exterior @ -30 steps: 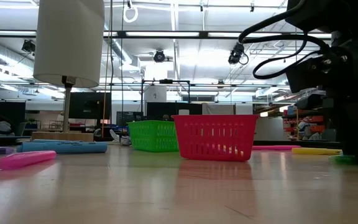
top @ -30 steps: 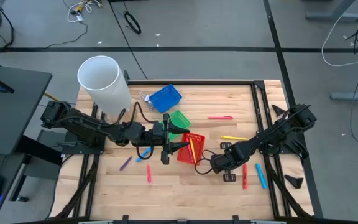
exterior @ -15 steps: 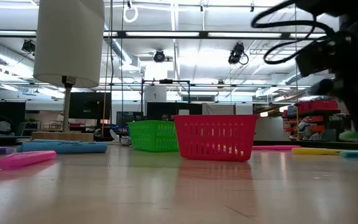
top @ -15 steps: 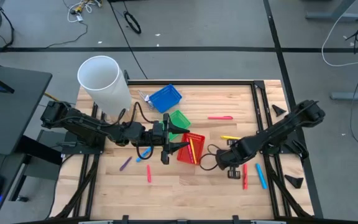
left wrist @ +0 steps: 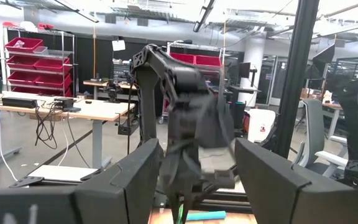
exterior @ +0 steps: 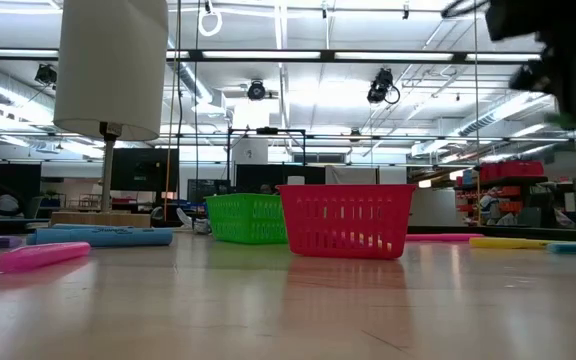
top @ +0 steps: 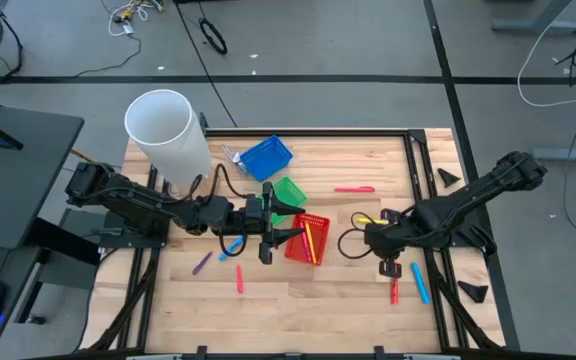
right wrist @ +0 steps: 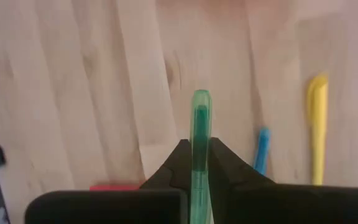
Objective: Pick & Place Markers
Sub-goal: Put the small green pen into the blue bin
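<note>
Right gripper (right wrist: 201, 163): fingers closed on green marker (right wrist: 200, 134), raised above tabletop (top: 348, 285) toward its right edge for carrying | Left gripper (top: 286, 237): fingers spread, empty, beside red basket (top: 308, 240) near centre | Other markers (top: 354, 188) scattered loose on tabletop

Three baskets: blue (top: 266, 158), green (top: 289, 191), red (top: 307, 239). One white tube (top: 167, 133). About ten markers (top: 354, 188) visible on the table (top: 308, 300).
</note>
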`<move>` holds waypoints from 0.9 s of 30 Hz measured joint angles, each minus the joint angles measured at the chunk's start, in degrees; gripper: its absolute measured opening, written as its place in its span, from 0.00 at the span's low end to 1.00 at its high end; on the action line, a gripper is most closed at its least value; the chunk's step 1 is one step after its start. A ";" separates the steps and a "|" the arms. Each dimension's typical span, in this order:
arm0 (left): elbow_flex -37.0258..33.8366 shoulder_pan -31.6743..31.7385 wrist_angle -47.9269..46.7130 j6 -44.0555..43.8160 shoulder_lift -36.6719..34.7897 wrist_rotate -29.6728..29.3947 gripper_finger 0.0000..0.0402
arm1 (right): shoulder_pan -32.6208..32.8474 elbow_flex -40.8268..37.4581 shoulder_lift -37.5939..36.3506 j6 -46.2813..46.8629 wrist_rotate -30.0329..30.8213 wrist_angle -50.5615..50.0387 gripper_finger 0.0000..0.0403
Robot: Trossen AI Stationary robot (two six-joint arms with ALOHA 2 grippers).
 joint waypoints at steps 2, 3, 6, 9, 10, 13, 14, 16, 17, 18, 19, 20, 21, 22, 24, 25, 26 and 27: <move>-0.01 0.00 0.00 -0.01 0.00 -0.02 0.54 | 0.00 1.87 -0.25 -0.53 1.82 -0.76 0.05; -0.01 0.00 0.02 -0.01 0.00 -0.01 0.54 | 0.00 2.82 -0.24 -1.08 2.72 -0.91 0.05; -0.01 0.01 0.02 0.01 0.00 0.00 0.54 | -0.07 5.42 -0.25 -2.61 6.00 0.20 0.05; -0.01 0.00 0.33 0.00 0.00 0.00 0.54 | -0.59 7.45 -0.24 -3.76 8.71 2.81 0.05; 0.00 0.02 0.49 0.01 0.00 -0.01 0.54 | -0.81 8.16 -0.25 -4.03 8.98 3.78 0.05; -0.01 0.02 0.93 -0.01 0.00 0.00 0.54 | -1.72 9.46 -0.25 -4.93 9.09 6.88 0.05; 0.01 0.02 1.09 -0.01 0.00 0.00 0.54 | -1.95 9.79 -0.25 -5.27 9.12 8.07 0.05; -0.01 0.00 1.47 -0.01 0.00 0.00 0.54 | -2.20 10.49 -0.25 -6.61 9.35 10.87 0.05; -0.01 0.00 1.73 -0.01 0.00 0.00 0.54 | -2.28 10.80 -0.25 -7.19 9.74 12.35 0.05; -0.01 0.00 1.92 -0.01 0.00 0.00 0.54 | -2.31 10.98 -0.25 -7.91 9.98 14.09 0.05; 0.00 0.00 2.08 -0.01 0.00 -0.01 0.54 | -2.34 11.21 -0.25 -8.46 10.29 15.68 0.05; 0.00 0.01 2.13 -0.03 0.00 -0.01 0.54 | -2.40 11.49 -0.25 -9.21 10.77 17.10 0.05; 0.01 0.01 2.12 -0.02 0.00 0.00 0.54 | -2.45 11.78 -0.25 -9.88 11.09 18.59 0.05; 0.01 0.01 2.12 -0.03 0.00 0.00 0.54 | -2.58 12.02 -0.25 -10.56 11.08 20.10 0.05; 0.01 0.00 2.31 -0.09 0.00 0.00 0.54 | -2.96 12.42 -0.25 -11.74 11.11 22.57 0.05; 0.01 0.01 2.54 -0.31 0.00 0.00 0.54 | -3.18 12.57 -0.25 -12.18 11.45 23.88 0.05; 0.01 0.00 2.79 -0.36 0.00 0.00 0.54 | -3.32 12.66 -0.25 -12.72 12.11 25.37 0.05; 0.01 0.02 3.04 -0.34 0.00 -0.02 0.54 | -3.53 12.69 -0.25 -13.29 12.66 27.13 0.05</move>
